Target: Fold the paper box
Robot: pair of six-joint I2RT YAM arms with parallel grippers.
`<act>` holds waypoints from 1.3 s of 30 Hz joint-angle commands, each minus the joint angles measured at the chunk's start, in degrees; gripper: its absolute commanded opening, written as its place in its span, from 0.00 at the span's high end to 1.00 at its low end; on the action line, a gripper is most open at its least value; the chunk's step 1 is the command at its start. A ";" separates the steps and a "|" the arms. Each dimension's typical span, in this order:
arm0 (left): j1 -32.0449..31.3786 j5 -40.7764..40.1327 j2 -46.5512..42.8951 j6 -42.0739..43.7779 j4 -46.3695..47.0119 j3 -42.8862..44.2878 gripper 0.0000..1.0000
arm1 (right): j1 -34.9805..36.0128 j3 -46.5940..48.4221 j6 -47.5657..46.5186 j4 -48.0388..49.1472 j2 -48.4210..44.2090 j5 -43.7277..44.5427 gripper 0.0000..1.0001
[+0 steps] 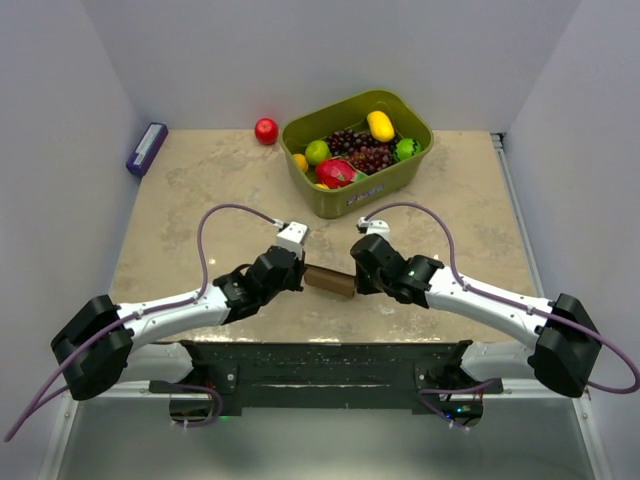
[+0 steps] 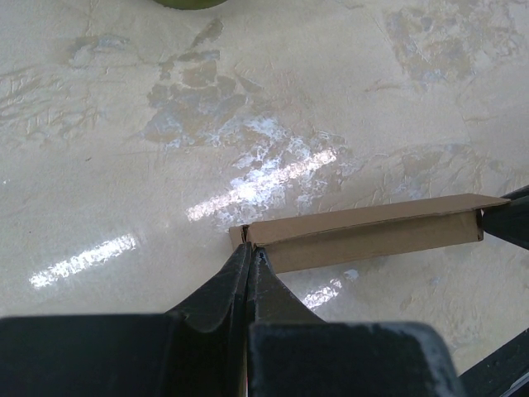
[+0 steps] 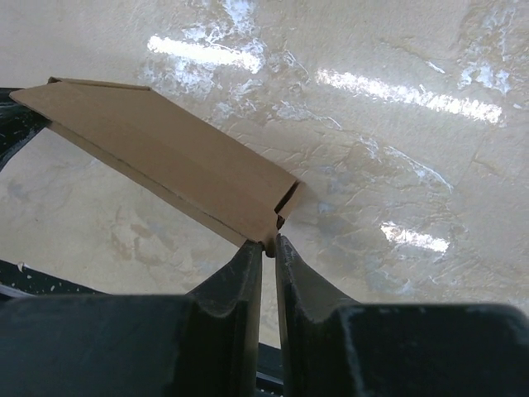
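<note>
The paper box is a flattened brown cardboard sleeve hanging between the two arms just above the near middle of the table. My left gripper is shut on its left end. In the left wrist view the fingertips pinch a corner of the box, which runs off to the right. My right gripper holds the other end. In the right wrist view its jaws stand nearly together, with the lower corner of the box caught between the tips.
An olive-green bin full of fruit stands at the back, right of centre. A red apple lies to its left. A small purple box sits at the far left edge. Grey walls close in both sides.
</note>
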 commanded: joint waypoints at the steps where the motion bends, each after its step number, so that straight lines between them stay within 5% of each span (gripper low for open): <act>1: -0.95 0.22 1.28 -1.20 -4.60 0.78 1.00 | 0.07 -0.04 1.51 1.12 -1.61 2.98 0.89; 15: -2.09 -1.27 1.37 -1.11 -6.89 1.22 1.00 | -0.02 0.92 2.31 -0.38 -1.61 3.25 0.89; 21: -2.44 -1.54 1.55 -1.02 -6.97 1.31 1.00 | -0.02 0.57 2.65 0.76 -1.43 2.55 1.00; 39: -4.73 -3.56 2.86 -0.85 -6.89 0.87 1.00 | -4.77 -5.14 7.32 9.03 -5.39 -3.17 1.00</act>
